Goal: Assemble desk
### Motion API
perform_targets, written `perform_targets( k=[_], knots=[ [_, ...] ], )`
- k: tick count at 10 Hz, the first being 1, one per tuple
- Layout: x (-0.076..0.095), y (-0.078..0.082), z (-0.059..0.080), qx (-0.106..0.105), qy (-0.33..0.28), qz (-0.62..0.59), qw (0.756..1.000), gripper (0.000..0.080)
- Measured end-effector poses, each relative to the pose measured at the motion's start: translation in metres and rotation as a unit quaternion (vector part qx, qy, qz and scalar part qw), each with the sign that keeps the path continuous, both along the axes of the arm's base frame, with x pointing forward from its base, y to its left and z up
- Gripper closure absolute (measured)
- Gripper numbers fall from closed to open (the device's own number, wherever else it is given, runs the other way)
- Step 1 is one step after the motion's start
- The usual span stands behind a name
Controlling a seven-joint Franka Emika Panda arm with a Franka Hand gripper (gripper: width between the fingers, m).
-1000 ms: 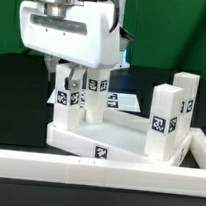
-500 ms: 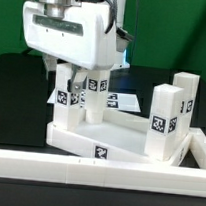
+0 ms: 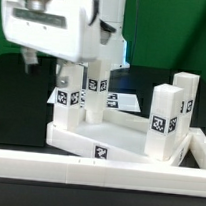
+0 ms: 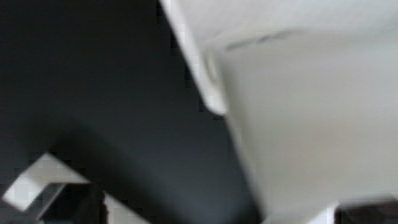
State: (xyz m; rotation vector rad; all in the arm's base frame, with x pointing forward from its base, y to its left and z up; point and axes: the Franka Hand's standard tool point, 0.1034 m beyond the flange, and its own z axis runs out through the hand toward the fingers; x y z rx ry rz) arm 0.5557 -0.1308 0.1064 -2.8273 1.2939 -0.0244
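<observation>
Black table top point(image 3: 17, 84), green backdrop, white border rail point(image 3: 96, 172) ran across the front. Desk tabletop point(image 3: 119, 134) lay socket-side up just behind the rail, below the jaws. Four legs stood upright in its corners: two on the exterior view's right, front one point(image 3: 162, 121) and back one point(image 3: 184, 97), well off to the side of the jaws; two directly under the gripper point(image 3: 79, 61), front point(image 3: 65, 92) and back point(image 3: 95, 90). Jaws read as spread wide with nothing held, the fingers showing below the gripper body in the exterior view; the wrist view was a blur of white against black, no use. Risk as I judged it: the fingers sat very close to the tops of those two legs, so any sideways drift while clearing could clip one, tilt it or unseat it from its socket, or drag the whole tabletop off position.
</observation>
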Motion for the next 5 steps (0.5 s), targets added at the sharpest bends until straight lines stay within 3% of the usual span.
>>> perform_targets(
  k=[5],
  knots=[
    [-0.0004, 0.0004, -0.0012, 0.000, 0.001, 0.000, 1.000, 0.0151]
  ],
)
